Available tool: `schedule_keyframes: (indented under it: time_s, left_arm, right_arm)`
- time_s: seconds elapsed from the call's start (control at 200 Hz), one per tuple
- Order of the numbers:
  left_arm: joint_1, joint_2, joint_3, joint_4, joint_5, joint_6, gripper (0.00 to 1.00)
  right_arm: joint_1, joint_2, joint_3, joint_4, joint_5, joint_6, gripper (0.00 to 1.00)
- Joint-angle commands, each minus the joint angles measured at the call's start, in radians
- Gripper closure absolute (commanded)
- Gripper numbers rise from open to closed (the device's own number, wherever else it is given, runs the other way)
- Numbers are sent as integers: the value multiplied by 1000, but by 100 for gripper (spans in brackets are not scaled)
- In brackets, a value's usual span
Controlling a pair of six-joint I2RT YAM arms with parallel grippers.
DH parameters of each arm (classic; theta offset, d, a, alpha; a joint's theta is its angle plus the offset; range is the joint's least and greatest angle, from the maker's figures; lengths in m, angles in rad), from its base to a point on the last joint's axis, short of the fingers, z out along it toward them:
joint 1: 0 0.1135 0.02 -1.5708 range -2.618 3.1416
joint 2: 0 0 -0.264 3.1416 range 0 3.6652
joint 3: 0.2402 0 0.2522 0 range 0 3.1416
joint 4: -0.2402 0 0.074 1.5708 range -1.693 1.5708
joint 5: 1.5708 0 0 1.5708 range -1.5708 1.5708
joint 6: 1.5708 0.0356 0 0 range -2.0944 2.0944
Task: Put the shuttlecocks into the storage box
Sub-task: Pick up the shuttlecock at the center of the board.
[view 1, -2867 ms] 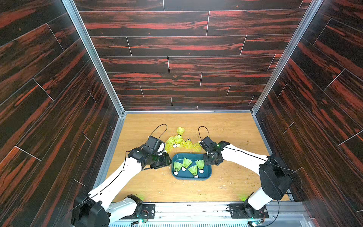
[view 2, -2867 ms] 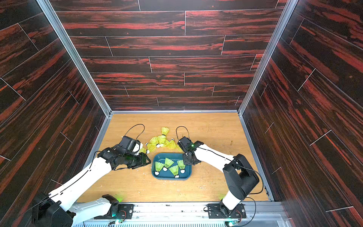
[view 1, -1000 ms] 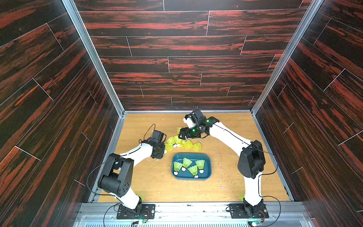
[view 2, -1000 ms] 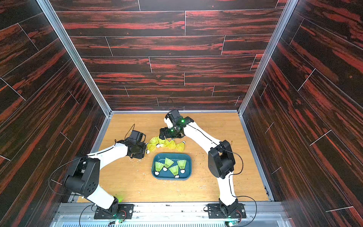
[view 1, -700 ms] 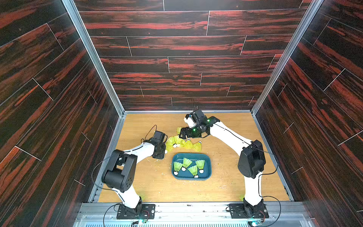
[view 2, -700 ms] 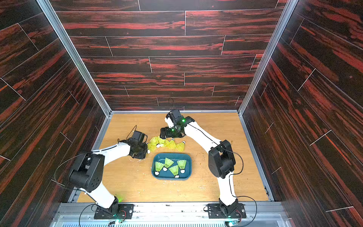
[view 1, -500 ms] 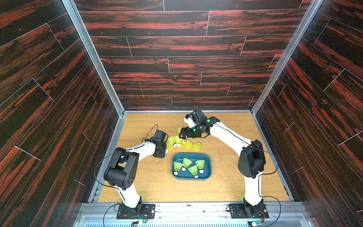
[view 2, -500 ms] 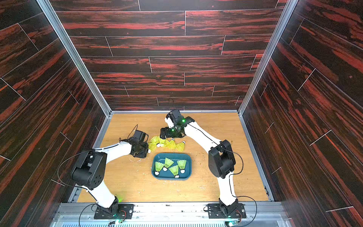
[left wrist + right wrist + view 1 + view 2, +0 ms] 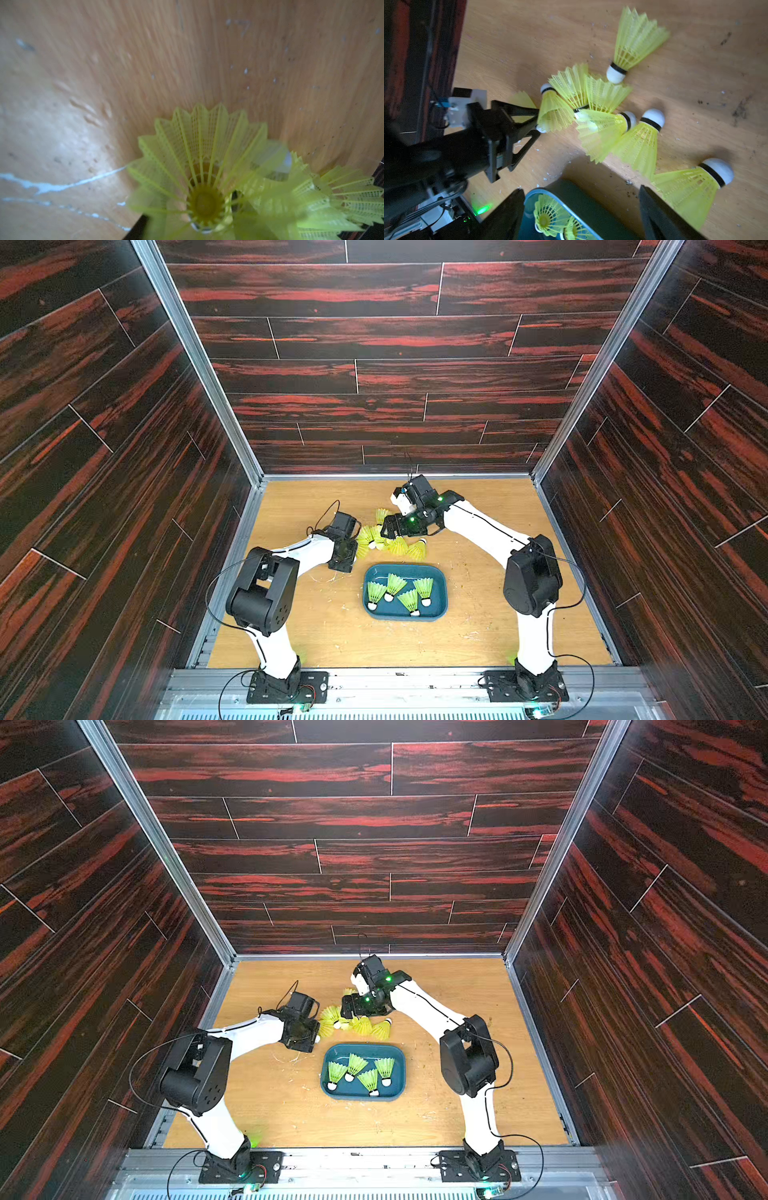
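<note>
Several neon yellow-green shuttlecocks (image 9: 395, 583) lie in the teal storage box (image 9: 419, 571) (image 9: 374, 1050). A loose pile of shuttlecocks (image 9: 399, 545) (image 9: 363, 1025) (image 9: 602, 124) lies on the floor just behind it, and one shuttlecock (image 9: 633, 41) lies apart. My left gripper (image 9: 356, 548) (image 9: 538, 122) is low at the pile's left edge. Its jaws stand apart, with a white tip between them. In the left wrist view a shuttlecock skirt (image 9: 199, 145) fills the space at the jaws. My right gripper (image 9: 388, 529) (image 9: 580, 189) hangs wide open over the pile's far side, holding nothing.
The wooden floor (image 9: 291, 614) carries white scraps (image 9: 328, 578) near the left gripper. Dark wood-pattern walls (image 9: 374, 377) close in the back and both sides. A metal rail (image 9: 395, 684) with both arm bases runs along the front. The box's rim (image 9: 533, 191) shows between the right fingers.
Both grippers have gone from beside the storage box back to the loose pile. In the last second the left gripper edged into the pile and its jaws began to close; the right gripper held still.
</note>
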Motion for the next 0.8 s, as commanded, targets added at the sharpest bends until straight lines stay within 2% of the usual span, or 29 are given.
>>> schedule_keyframes:
  time_s: [0.0, 0.135, 0.351, 0.441, 0.797]
  left_arm:
    - [-7, 12, -5, -36, 14, -6, 46]
    - [-11, 34, 19, -52, 4, 6, 48]
    - [-9, 49, -2, -49, -18, 37, 59]
    - [-9, 44, -13, -42, -24, 47, 65]
    - [-9, -24, -70, -47, -40, 119, 70]
  right_arm:
    - [-11, -36, -21, 4, -11, -7, 10]
    - [-12, -44, -36, 9, -19, -7, 10]
    - [-13, -57, -54, 22, -56, -15, 10]
    - [-14, -61, -57, 38, -107, -27, 10]
    - [-11, -60, -108, 166, -350, -5, 12]
